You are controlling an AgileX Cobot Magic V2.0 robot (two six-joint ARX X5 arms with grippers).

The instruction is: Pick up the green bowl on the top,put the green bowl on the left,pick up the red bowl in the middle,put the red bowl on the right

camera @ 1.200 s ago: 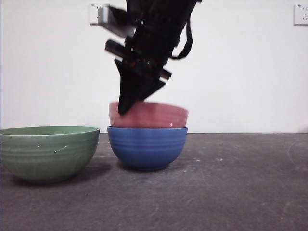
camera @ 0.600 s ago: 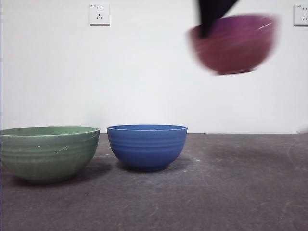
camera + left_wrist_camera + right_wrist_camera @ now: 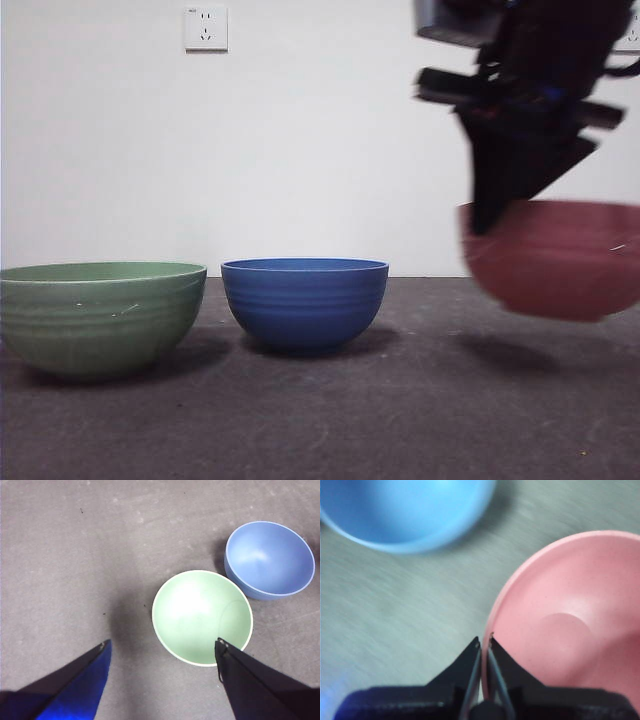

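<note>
The green bowl [image 3: 100, 315] stands upright on the table at the left; it also shows in the left wrist view [image 3: 202, 616]. My left gripper [image 3: 162, 647] is open and empty, high above it. My right gripper [image 3: 484, 642] is shut on the near rim of the red bowl [image 3: 570, 625]. In the front view that gripper [image 3: 490, 215] holds the red bowl [image 3: 555, 258] at the right, a little above the table, its shadow below it.
A blue bowl [image 3: 305, 303] stands upright in the middle, close to the green bowl; it also shows in both wrist views [image 3: 270, 560] [image 3: 402, 512]. The grey table [image 3: 400, 420] runs back to a white wall with sockets [image 3: 206, 28].
My right gripper lifted the red bowl out of the blue bowl, swung it high to the right, and has now lowered it close to the table on the right.
</note>
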